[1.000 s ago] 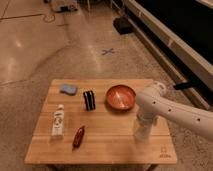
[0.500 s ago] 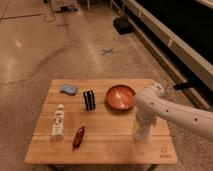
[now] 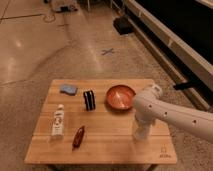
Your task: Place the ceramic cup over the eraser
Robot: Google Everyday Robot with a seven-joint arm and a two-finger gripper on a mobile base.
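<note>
1 pincer [image 3: 141, 133] low near red bowl [image 3: 120, 96]

We see the eraser [image 3: 89, 100] as a small black block w/ pale stripes running top to bottom. It looks to stand on end, on the far half of the table [image 3: 105, 147], just left of centre, nothing over it. The ceramic cup [image 3: 140, 134] is a small plain white shape, no handle, on the tabletop at the front-right, well apart from the eraser. It's hard to part from the white arm above it, so we can't tell if it's mouth up or down. The end effector [image 3: 142, 126] points down right at the cup, jaws spread wide; contact w/ the cup not clear to us.
</note>
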